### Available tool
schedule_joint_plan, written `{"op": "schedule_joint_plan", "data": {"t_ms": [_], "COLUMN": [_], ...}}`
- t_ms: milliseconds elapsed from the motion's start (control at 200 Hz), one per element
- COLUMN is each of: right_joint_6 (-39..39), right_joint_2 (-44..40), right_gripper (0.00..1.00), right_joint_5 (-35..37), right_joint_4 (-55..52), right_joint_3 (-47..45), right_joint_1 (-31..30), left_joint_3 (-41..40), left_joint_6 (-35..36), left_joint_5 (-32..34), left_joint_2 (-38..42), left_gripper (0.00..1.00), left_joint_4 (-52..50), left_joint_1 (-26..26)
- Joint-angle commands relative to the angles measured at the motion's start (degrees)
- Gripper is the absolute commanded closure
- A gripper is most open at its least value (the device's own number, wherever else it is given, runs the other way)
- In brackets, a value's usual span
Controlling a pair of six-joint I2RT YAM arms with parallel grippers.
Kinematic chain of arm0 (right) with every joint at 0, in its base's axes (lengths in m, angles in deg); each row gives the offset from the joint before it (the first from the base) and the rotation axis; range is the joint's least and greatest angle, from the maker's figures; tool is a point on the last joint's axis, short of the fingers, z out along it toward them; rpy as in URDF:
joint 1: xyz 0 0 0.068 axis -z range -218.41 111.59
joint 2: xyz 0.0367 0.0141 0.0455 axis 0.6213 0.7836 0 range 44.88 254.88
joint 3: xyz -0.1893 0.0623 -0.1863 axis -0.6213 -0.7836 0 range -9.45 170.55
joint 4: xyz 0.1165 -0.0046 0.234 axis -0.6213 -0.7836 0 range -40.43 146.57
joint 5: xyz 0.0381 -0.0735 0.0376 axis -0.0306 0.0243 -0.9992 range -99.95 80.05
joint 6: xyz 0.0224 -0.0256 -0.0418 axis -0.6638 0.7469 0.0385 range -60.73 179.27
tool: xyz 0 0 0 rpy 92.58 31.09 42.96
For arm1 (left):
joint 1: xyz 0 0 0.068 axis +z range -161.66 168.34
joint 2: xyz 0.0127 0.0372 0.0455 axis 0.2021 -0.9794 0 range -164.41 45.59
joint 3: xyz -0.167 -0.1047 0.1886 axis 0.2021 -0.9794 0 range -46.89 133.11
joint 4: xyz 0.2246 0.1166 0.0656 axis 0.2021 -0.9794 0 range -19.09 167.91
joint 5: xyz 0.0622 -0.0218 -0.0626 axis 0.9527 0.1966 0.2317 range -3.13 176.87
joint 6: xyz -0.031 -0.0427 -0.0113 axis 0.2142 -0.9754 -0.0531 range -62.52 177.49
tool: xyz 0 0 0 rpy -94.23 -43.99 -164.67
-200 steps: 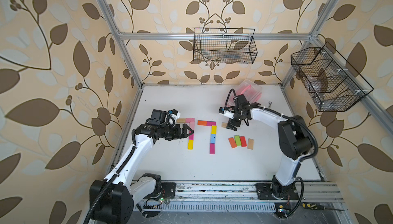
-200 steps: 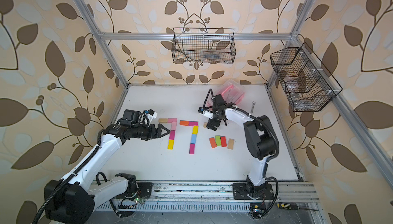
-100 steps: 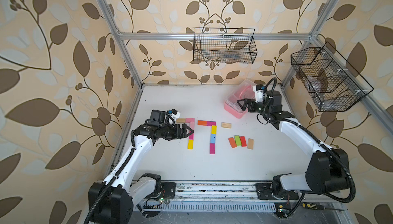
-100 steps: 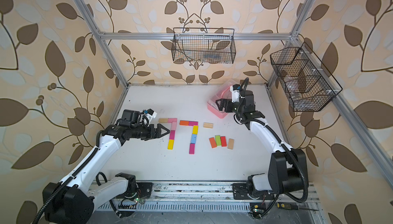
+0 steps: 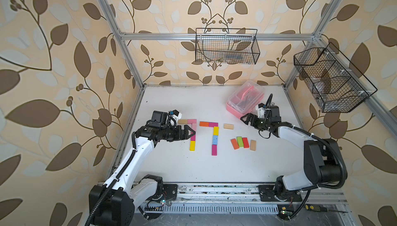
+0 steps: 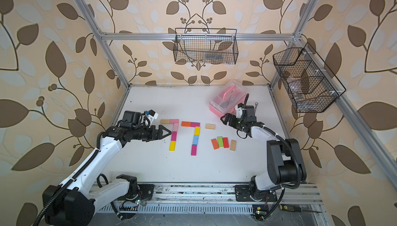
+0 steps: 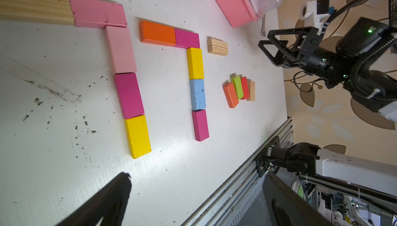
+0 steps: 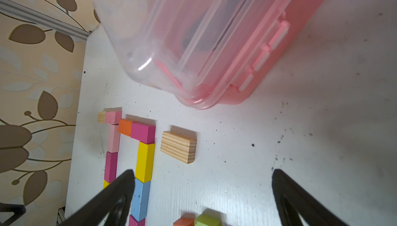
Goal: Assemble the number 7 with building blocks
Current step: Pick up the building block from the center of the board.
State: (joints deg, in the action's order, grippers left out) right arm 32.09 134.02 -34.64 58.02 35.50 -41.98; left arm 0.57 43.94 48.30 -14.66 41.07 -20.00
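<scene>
Right gripper [image 5: 243, 118] has swung away from the plain wood block [image 5: 228, 126] and now hangs wide open and empty beside the pink box [image 5: 236, 109]. That block lies alone, just right of the orange-topped 7 [image 5: 215, 139], with four loose blocks [image 5: 242, 143] nearer the rail. Left gripper [image 5: 192, 131], equally wide and empty, hovers unmoved over the pink-stemmed 7 [image 5: 191, 121].

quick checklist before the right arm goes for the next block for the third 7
1. Right gripper open, empty: ok
2. Left gripper open, empty: ok
3. Pink-topped 7 and orange-topped 7 whole, five blocks each: ok
4. Plain wood block lying alone as the third bar's start: ok
5. Four loose blocks left for the rest: ok
6. Left gripper clear of the pink-topped 7's stem: ok
</scene>
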Motion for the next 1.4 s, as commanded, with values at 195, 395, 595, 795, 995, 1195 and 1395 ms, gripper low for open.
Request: {"op": "schedule_joint_plan", "data": {"t_ms": [195, 395, 595, 795, 995, 1195, 1395], "right_joint_6": [2.0, 2.9, 10.2, 34.5, 32.1, 8.3, -4.6], "right_joint_2": [12.8, 20.6, 25.4, 14.4, 13.1, 4.6, -13.3], "right_gripper": [0.00, 0.00, 0.00, 0.00, 0.03, 0.03, 0.04], "right_joint_5": [-4.6, -6.2, -8.0, -1.8, 21.8, 28.6, 29.4], "right_joint_4": [11.6, 8.2, -2.1, -16.5, -48.9, -54.1, -43.4], "right_joint_3": [10.3, 19.6, 30.9, 31.3, 45.4, 32.9, 8.2], "right_joint_1": [-0.7, -3.5, -8.2, -10.8, -12.9, -18.6, -17.1], "left_joint_3": [-0.3, -0.1, -0.1, -0.1, -0.1, -0.3, -0.2], "left_joint_6": [1.3, 1.5, 1.6, 1.5, 1.5, 1.4, 1.4], "left_joint_5": [-0.2, -0.2, 0.0, -0.2, -1.0, -0.9, -2.0], "left_joint_2": [0.8, 0.0, -0.2, 0.1, 0.7, 2.5, 2.5], "left_gripper": [0.01, 0.01, 0.01, 0.01, 0.01, 0.01, 0.01], "left_joint_4": [0.0, -0.2, -0.3, -0.2, 0.1, 0.2, 0.7], "left_joint_1": [-0.6, -0.6, -0.6, -0.6, -0.7, -0.6, -0.6]}}
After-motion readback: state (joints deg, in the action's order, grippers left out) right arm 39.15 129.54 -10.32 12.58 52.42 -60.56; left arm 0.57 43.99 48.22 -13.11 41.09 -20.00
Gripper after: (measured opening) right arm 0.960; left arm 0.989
